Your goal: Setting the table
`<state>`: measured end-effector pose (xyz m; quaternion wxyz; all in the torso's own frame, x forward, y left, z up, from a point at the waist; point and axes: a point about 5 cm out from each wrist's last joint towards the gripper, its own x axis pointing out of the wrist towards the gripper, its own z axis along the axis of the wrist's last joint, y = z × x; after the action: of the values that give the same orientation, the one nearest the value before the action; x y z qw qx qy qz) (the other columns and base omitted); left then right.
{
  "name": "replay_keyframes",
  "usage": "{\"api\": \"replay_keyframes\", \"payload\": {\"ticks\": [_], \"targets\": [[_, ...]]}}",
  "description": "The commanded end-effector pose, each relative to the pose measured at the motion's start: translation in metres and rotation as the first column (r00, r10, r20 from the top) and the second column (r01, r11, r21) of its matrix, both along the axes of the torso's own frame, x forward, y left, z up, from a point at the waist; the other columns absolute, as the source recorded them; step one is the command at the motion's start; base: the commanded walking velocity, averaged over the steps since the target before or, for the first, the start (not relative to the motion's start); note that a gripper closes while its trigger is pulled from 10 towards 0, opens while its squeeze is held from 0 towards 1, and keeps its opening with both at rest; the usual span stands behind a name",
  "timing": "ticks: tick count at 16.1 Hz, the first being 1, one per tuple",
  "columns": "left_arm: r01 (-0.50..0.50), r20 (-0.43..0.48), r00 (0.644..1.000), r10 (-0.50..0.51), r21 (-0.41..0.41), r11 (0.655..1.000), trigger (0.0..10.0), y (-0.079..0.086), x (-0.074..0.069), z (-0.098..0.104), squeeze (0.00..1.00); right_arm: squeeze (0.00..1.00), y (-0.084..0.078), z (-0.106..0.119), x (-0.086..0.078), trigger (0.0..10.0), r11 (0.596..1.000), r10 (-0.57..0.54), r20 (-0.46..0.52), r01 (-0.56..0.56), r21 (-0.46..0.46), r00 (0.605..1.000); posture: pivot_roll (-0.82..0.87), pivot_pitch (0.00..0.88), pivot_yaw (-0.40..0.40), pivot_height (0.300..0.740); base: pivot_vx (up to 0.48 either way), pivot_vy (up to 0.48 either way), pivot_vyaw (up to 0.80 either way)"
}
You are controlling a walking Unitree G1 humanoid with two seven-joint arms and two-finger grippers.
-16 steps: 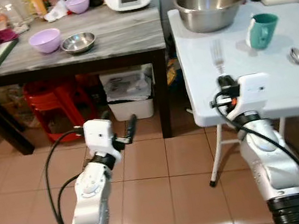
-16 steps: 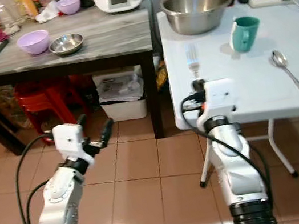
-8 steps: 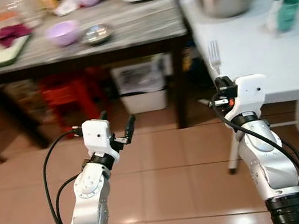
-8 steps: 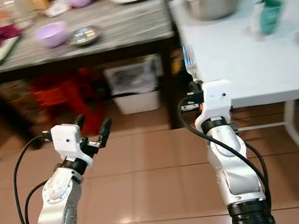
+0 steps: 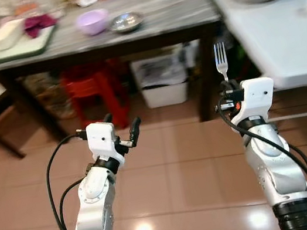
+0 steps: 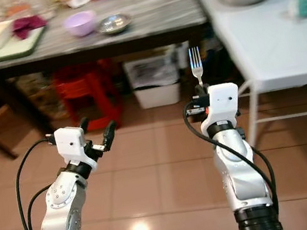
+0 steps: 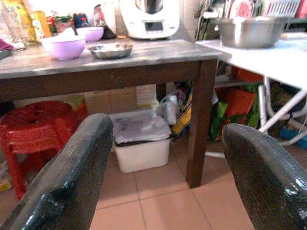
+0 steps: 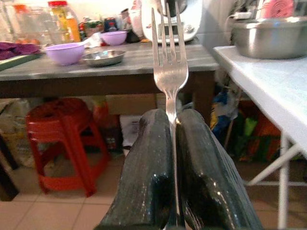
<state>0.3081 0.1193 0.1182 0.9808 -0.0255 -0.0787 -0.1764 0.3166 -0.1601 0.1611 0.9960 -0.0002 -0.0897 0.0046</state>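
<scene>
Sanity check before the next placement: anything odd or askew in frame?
Nothing stands out. The right gripper holds the fork upright, tines up, over the tiled floor beside the white table. The left gripper is open.

silver arms, white wrists, black cables, black-fingered claws

Fork [image 8: 169, 72] handle hidden between right claw [image 8: 172, 143] fingers.

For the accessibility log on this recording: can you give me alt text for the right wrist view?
The right claw is shut on a silver fork, held upright with its tines up. Behind it stands a dark wooden table bearing a lilac bowl and a small steel bowl, with a red stool beneath and a white table alongside.
</scene>
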Motion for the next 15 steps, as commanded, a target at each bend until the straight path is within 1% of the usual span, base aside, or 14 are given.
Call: {"api": "replay_keyframes", "payload": {"ticks": [1, 5, 6, 10, 15], "targets": [[0.018, 0.026, 1.0, -0.018, 0.008, 1.0, 10.0, -0.0067, -0.0001, 0.0046, 0.0, 0.0, -0.0067, 0.0034, -0.0014, 10.0, 1.0, -0.026, 0.017, 0.026, -0.006, 1.0, -0.14, 0.109, 0.087, 0.74, 0.0, 0.0, 0.0], [0.041, 0.017, 0.999, -0.04, -0.012, 0.999, 10.0, -0.0066, -0.0007, 0.0053, 0.0, 0.0, -0.0076, 0.0032, -0.002, 10.0, 1.0, -0.028, 0.017, 0.028, -0.009, 0.999, -0.15, 0.11, 0.083, 0.74, 0.0, 0.0, 0.0], [0.046, 0.02, 0.999, -0.046, -0.007, 0.999, 10.0, -0.007, -0.0007, 0.0054, 0.0, 0.0, -0.0076, 0.0033, -0.0019, 10.0, 1.0, -0.026, 0.017, 0.027, -0.011, 0.999, -0.15, 0.11, 0.083, 0.74, 0.0, 0.0, 0.0], [0.065, 0.022, 0.998, -0.065, -0.01, 0.998, 10.0, -0.01, -0.0029, 0.0049, 0.0, 0.0, -0.0086, 0.0035, -0.0017, 10.0, 0.999, -0.029, 0.018, 0.029, -0.014, 0.999, -0.15, 0.109, 0.081, 0.74, 0.355, 0.0, 0.0], [0.071, 0.022, 0.997, -0.071, -0.009, 0.997, 10.0, -0.01, -0.0018, 0.0051, 0.0, 0.0, -0.007, 0.0033, -0.0008, 10.0, 1.0, -0.028, 0.019, 0.028, -0.012, 0.999, -0.14, 0.105, 0.086, 0.74, 0.403, 0.0, 0.0]]}}
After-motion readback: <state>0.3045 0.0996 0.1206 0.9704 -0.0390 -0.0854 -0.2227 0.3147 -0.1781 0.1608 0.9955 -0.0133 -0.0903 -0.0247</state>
